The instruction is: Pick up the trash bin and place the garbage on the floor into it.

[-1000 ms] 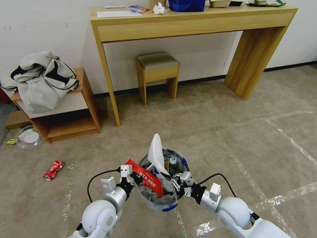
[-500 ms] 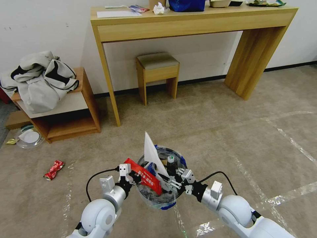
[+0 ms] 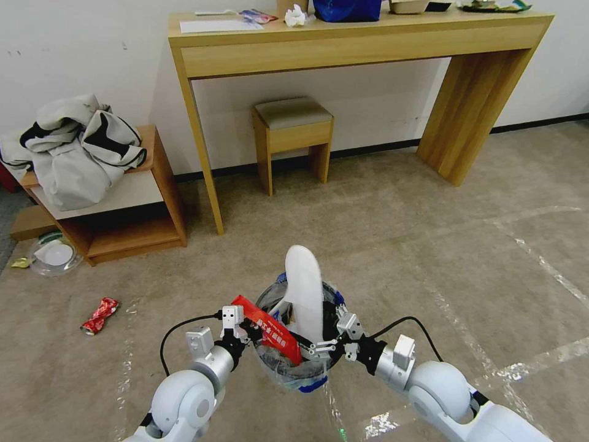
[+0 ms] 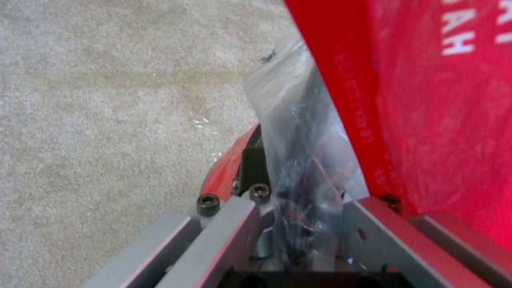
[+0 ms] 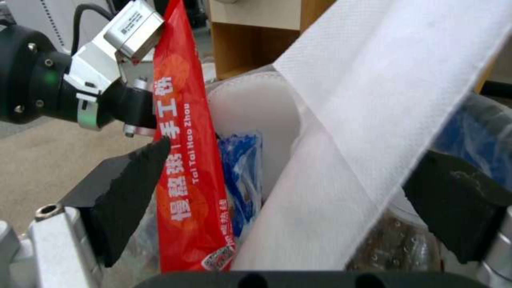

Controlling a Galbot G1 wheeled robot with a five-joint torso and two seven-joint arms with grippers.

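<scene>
Left pincer (image 3: pixel 240 325) clamped on trash bin (image 3: pixel 299 367) rim and liner, right pincer (image 5: pixel 288 192) wide around white slipper (image 3: pixel 305 294) standing in bin between both pincers; should back out slowly, bin held level, crushed red can (image 3: pixel 99 315) remains on floor (image 3: pixel 429 245).

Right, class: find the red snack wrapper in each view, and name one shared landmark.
Head view: red snack wrapper draped over the trash bin's rim, by the left gripper.
Left wrist view: wrapper beside the bin's clear bag.
Right wrist view: wrapper upright within the open right gripper, beside the white slipper.
Shared landmark: the left gripper clamped on the bin's rim.
</scene>
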